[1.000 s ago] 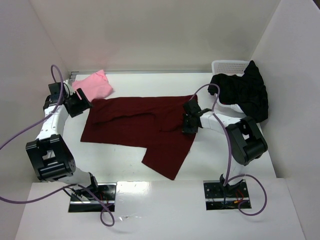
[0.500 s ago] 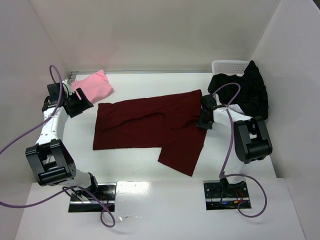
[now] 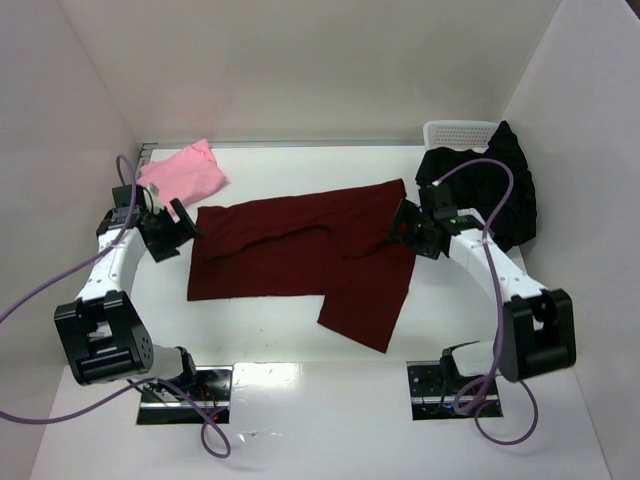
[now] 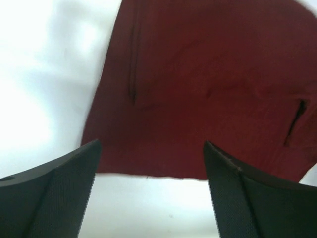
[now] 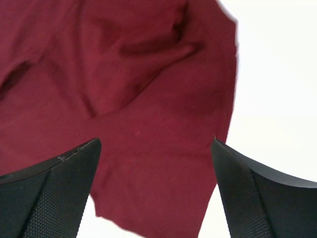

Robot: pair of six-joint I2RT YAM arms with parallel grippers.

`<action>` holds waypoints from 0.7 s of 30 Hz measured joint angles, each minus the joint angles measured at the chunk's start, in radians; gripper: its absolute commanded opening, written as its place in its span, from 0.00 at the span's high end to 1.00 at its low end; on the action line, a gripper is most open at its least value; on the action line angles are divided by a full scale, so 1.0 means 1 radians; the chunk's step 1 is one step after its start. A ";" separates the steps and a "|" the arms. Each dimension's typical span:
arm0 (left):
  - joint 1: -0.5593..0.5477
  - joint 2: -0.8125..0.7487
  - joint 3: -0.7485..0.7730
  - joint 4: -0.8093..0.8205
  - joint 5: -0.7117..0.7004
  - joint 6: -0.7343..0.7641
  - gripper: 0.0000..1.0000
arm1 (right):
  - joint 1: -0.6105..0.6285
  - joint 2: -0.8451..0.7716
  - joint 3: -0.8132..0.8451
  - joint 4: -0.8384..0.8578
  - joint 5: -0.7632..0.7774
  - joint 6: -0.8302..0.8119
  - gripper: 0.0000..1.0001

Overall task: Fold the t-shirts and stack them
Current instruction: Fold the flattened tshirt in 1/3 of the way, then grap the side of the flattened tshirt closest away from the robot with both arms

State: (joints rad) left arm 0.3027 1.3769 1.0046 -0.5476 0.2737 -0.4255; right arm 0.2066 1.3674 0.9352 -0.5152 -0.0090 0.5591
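The dark maroon t-shirt (image 3: pixel 300 250) lies spread flat in the middle of the table, with one flap reaching toward the near edge. My left gripper (image 3: pixel 181 229) stands open at its left edge. In the left wrist view the maroon shirt (image 4: pixel 208 84) lies just beyond the left gripper (image 4: pixel 151 142), with nothing between the fingers. My right gripper (image 3: pixel 403 229) is open over the shirt's right edge. The right wrist view shows the maroon cloth (image 5: pixel 124 74) beneath the spread right gripper (image 5: pixel 155 140). The pink t-shirt (image 3: pixel 186 171) lies at the back left. The black t-shirt (image 3: pixel 490 185) hangs over the basket.
A white mesh basket (image 3: pixel 455 131) stands in the back right corner, mostly covered by the black cloth. White walls close the table (image 3: pixel 250 335) on three sides. Purple cables loop from both arms.
The right gripper dragged the maroon shirt to the right, then opened and let it go. The left gripper came down toward the shirt's left edge and opened wider.
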 measured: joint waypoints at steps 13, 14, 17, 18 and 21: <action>-0.007 -0.095 -0.101 -0.120 -0.266 -0.396 0.00 | 0.029 -0.170 -0.175 -0.063 -0.055 0.209 0.00; -0.007 -0.095 -0.124 -0.114 -0.283 -0.430 0.00 | 0.029 -0.171 -0.177 -0.064 -0.055 0.221 0.00; -0.007 -0.096 -0.211 -0.113 -0.323 -0.515 0.00 | 0.029 -0.185 -0.209 -0.054 -0.056 0.257 0.00; -0.007 -0.096 -0.242 -0.117 -0.333 -0.539 0.00 | 0.029 -0.194 -0.227 -0.053 -0.059 0.269 0.00; -0.007 -0.093 -0.278 -0.130 -0.348 -0.575 0.03 | 0.029 -0.214 -0.271 -0.048 -0.075 0.298 0.00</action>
State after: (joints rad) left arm 0.2955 1.2835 0.7269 -0.6773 -0.0738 -1.0004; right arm 0.2359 1.1530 0.6640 -0.5636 -0.0837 0.8566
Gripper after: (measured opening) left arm 0.998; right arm 0.994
